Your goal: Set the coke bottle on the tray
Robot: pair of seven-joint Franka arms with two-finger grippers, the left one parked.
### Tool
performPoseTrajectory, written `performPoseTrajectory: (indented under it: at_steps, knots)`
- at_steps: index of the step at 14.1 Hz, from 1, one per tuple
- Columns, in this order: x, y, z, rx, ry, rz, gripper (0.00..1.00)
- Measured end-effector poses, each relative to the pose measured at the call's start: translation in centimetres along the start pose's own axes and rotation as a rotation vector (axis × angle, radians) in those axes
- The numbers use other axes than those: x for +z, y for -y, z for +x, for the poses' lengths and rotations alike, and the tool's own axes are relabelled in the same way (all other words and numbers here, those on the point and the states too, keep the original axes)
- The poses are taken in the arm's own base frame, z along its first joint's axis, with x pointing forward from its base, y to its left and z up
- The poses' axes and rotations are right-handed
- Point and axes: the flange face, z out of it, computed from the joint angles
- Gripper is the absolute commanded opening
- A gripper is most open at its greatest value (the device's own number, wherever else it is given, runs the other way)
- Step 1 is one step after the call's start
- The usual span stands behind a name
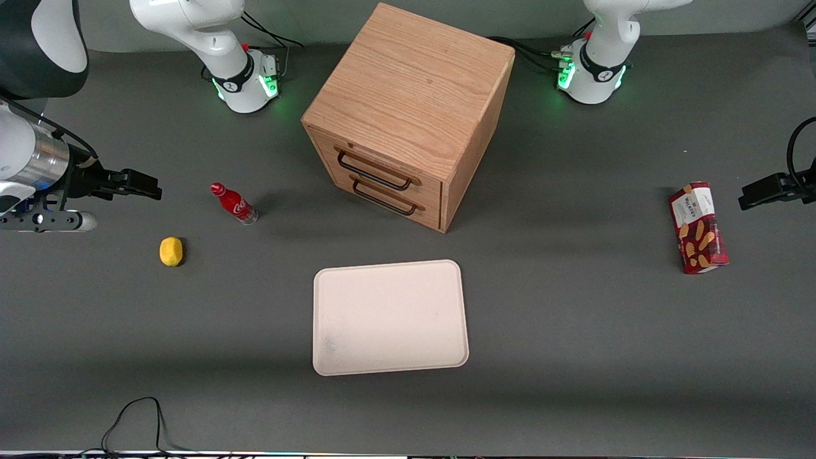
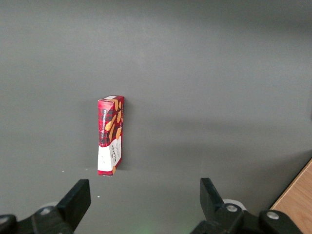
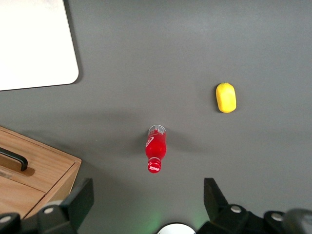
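The coke bottle (image 1: 233,204) is small and red with a red cap, and it lies on its side on the dark table. It is beside the wooden cabinet, toward the working arm's end. From the right wrist view I look down on the coke bottle (image 3: 156,148). My gripper (image 1: 153,189) hangs above the table, off to the side of the bottle and apart from it. The gripper (image 3: 146,202) is open with nothing between its fingers. The cream-white tray (image 1: 389,317) lies flat and bare in front of the cabinet, nearer the front camera. One corner of the tray (image 3: 34,44) shows in the right wrist view.
A yellow lemon (image 1: 171,250) lies nearer the front camera than the bottle; the right wrist view shows the lemon (image 3: 225,97) too. The two-drawer wooden cabinet (image 1: 408,108) stands mid-table. A red snack box (image 1: 698,227) lies toward the parked arm's end.
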Motion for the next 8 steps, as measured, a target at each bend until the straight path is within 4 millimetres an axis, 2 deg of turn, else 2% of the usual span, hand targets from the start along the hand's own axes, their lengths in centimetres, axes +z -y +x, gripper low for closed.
performPoseTrajectory:
  at_steps: [8]
  knots:
    - [-0.34, 0.41, -0.28, -0.008, 0.011, -0.001, 1.0]
